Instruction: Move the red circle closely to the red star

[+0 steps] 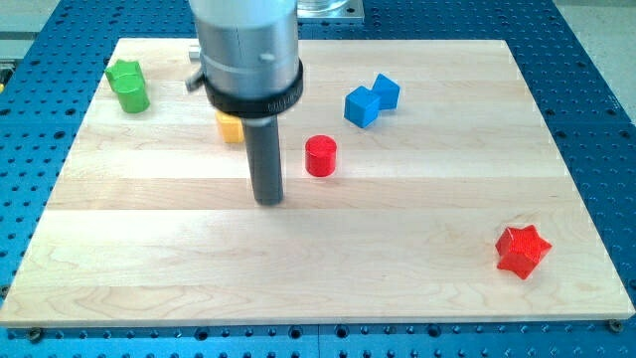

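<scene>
Pincer: none fitted; I'm running a bare rod, so nothing is being gripped. My tip [268, 200] is resting on the board [417, 259]. Red circle [320, 156] is sitting just to its right, slightly toward the view's top, apart. Red star [522, 251] is lying well off right, lower. Yellow block [230, 127] is peeking out behind the rod.

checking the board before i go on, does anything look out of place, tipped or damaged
Nothing stands out. The red circle, red star, blue block and green block all sit flat on the wooden board. A yellow block is partly hidden behind the rod. My tip rests just left of the red circle.
</scene>
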You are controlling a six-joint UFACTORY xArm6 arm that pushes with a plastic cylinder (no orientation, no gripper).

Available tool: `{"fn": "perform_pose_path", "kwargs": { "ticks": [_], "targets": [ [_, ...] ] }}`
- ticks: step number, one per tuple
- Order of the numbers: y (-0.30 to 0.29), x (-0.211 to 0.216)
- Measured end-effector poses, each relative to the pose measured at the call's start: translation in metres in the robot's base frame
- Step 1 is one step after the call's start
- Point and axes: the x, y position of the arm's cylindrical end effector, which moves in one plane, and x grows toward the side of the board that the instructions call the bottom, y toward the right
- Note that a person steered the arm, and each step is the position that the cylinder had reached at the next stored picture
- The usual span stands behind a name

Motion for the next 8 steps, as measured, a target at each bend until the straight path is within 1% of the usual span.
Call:
{"fn": "perform_pose_path", "kwargs": {
  "ticks": [1,2,3,4,5,6,7,8],
  "targets": [
    [0.031,-0.03],
    [0.126,-0.034],
    [0.19,-0.027],
    [0.124,-0.035],
    [0.139,-0.072],
    [0.203,-0.095],
    [0.239,-0.056],
    [0.248,-0.021]
  ]
}}
